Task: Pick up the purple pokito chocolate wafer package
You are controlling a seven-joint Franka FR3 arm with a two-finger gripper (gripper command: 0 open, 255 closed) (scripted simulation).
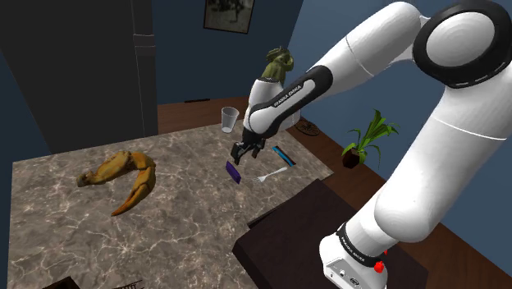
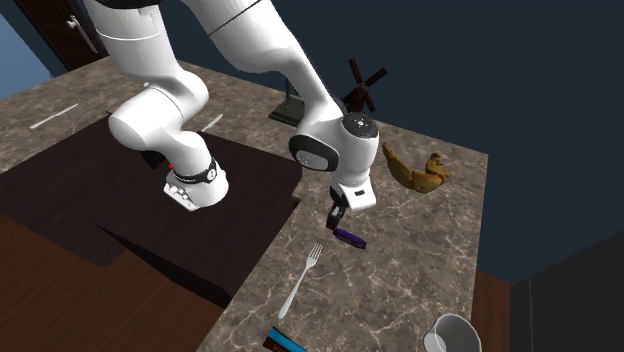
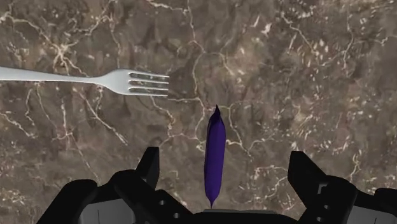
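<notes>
The purple wafer package point(image 1: 233, 171) is a small flat pack on the marble table point(image 1: 74, 222), just beyond the stand. My black gripper point(image 1: 244, 152) hovers right above it, pointing down. From the second exterior view the package point(image 2: 349, 238) lies just below the gripper point(image 2: 338, 212). In the wrist view the package point(image 3: 215, 156) shows as a narrow purple strip between the two fingers of the gripper point(image 3: 229, 175). The fingers stand wide apart and neither touches it. The gripper is open.
A silver fork point(image 1: 273, 174) lies close beside the package, with a blue package point(image 1: 284, 155) past it. A clear cup point(image 1: 229, 119) stands farther back. An orange-brown claw-shaped object point(image 1: 123, 176) lies toward the shoulder view's left. The dark stand point(image 1: 295, 230) borders the table.
</notes>
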